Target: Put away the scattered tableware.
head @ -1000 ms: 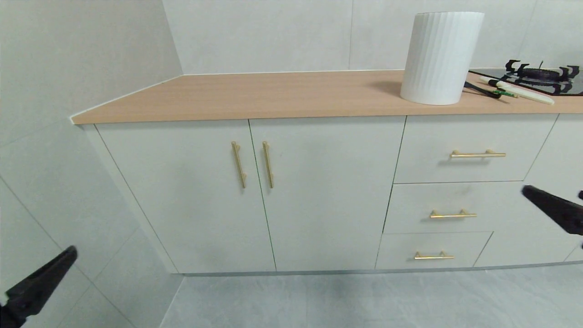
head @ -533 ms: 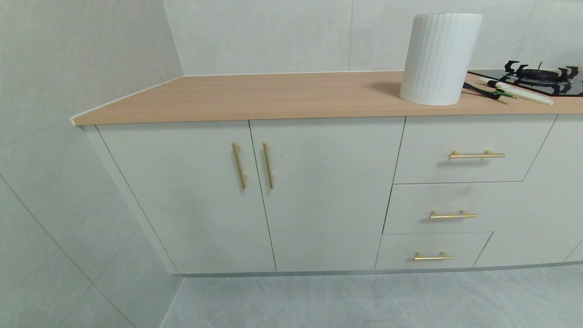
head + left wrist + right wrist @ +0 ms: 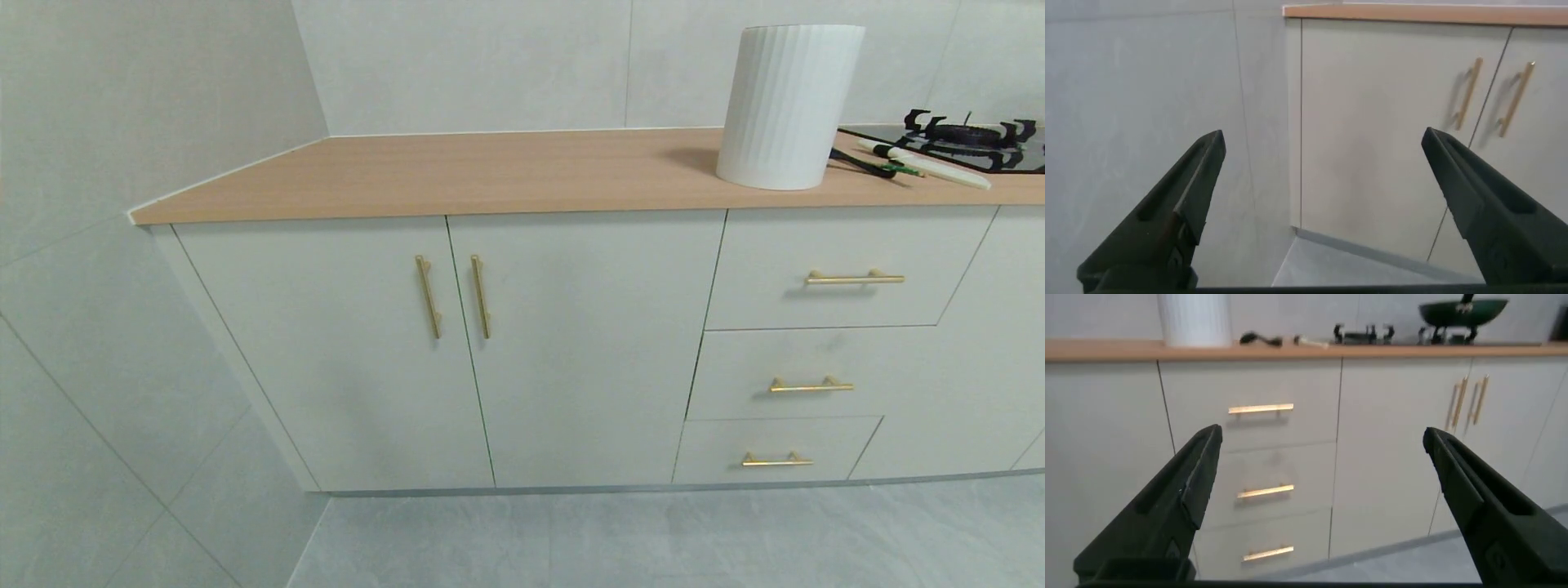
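Note:
On the wooden countertop (image 3: 490, 171), a white ribbed holder (image 3: 788, 106) stands at the right. Just beyond it lie a black utensil (image 3: 873, 167) and a white-handled utensil (image 3: 927, 163). The holder (image 3: 1194, 318) and the utensils (image 3: 1261, 339) also show far off in the right wrist view, above the drawers. My left gripper (image 3: 1321, 139) is open and holds nothing, low down, facing the cabinet's left corner. My right gripper (image 3: 1321, 434) is open and holds nothing, low down, facing the drawer fronts.
White cabinet doors with gold handles (image 3: 453, 296) sit under the counter, with three drawers (image 3: 853, 278) to their right. A black stove burner (image 3: 971, 131) is at the far right, with a green pan (image 3: 1462, 309) farther along. A tiled wall (image 3: 122, 122) closes the left side.
Both gripper tips, seen at the head view's lower left and right edges a second ago, have left that view. The cabinet and the counter's things have not moved.

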Controlling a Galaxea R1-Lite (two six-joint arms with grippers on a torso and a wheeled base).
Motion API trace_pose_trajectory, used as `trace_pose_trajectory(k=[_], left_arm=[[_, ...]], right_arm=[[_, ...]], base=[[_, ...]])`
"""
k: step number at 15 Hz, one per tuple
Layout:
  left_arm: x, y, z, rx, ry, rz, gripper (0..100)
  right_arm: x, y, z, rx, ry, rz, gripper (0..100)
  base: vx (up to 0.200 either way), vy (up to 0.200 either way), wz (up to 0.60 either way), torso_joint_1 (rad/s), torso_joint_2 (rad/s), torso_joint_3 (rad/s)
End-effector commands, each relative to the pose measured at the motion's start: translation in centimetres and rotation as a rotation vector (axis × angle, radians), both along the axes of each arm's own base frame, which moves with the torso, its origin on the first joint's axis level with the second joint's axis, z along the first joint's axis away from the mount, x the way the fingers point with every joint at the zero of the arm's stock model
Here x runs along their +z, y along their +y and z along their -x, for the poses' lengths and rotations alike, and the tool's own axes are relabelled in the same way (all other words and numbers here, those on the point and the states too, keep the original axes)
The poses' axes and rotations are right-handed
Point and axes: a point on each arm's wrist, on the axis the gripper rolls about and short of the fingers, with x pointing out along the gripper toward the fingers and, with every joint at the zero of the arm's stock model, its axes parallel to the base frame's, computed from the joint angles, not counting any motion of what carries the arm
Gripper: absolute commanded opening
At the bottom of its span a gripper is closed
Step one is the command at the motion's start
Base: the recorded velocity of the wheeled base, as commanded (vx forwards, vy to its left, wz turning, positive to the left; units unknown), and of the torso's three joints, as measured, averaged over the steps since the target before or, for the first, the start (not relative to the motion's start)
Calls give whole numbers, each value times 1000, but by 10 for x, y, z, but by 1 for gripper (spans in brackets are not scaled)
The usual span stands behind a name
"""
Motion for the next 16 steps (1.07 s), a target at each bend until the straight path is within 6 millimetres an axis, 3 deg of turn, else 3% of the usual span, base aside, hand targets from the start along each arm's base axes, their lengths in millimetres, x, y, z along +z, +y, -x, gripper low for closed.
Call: trace_pose_trajectory(k=[1,2,4,10,16], left_arm=[[-25,-1,-8,-17,69,-3,100],[-37,-1,-13,-43,95,-7,100],[-41,-2,-15,-94,98,-11,100],[-52,-8,-17,-340,202,-35,100],[-51,-8,-17,-352,201,-60,100]], right_arm=[[-38,2,-16,64,115,-17,100],[-54,3,-22,114,169,-37,100],[-65,3,-25,146,225,-61,100],[-71,6,-25,269,292,-70,100],[-71,6,-25,278,291,-75,100]], base=[[0,0,0,0,0,0],[0,0,0,0,0,0],[0,0,0,0,0,0],[0,0,0,0,0,0],[0,0,0,0,0,0]])
